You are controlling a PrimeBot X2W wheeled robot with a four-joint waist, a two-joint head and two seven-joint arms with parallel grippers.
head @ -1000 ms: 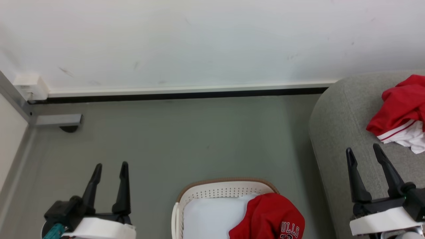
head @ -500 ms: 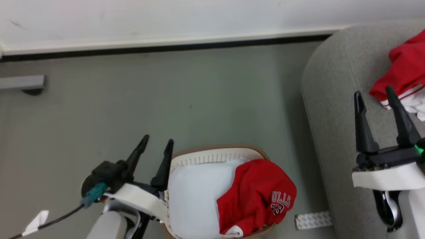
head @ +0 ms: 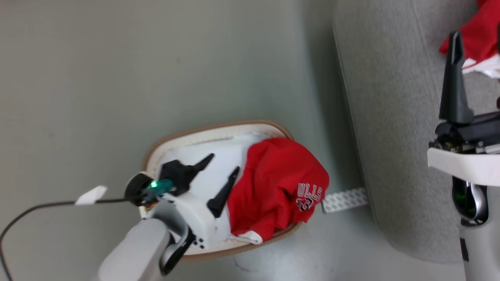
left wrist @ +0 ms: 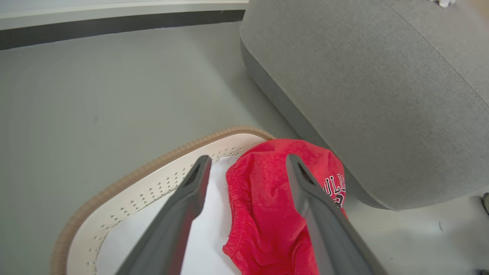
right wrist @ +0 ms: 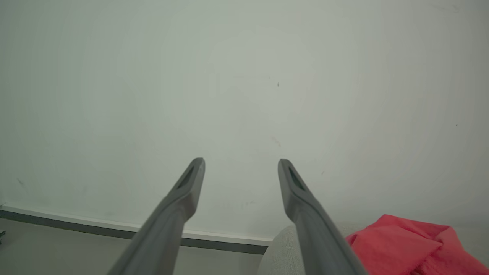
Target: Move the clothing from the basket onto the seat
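Observation:
The white basket with a tan rim stands on the floor beside the grey seat. A red garment with white lettering lies in the basket's right half and spills over the rim. My left gripper hovers open above the basket's white interior, just left of that garment, not touching it. My right gripper is open above the seat, near a red and white garment lying there.
Grey floor surrounds the basket. A pale patterned strip lies on the floor between basket and seat. A black cable with a white tag trails from my left wrist. A white wall with a dark baseboard stands behind.
The head camera has tilted down and the picture has shifted. My left gripper has swung from the bare floor to over the basket, beside the red garment. The right gripper stays open.

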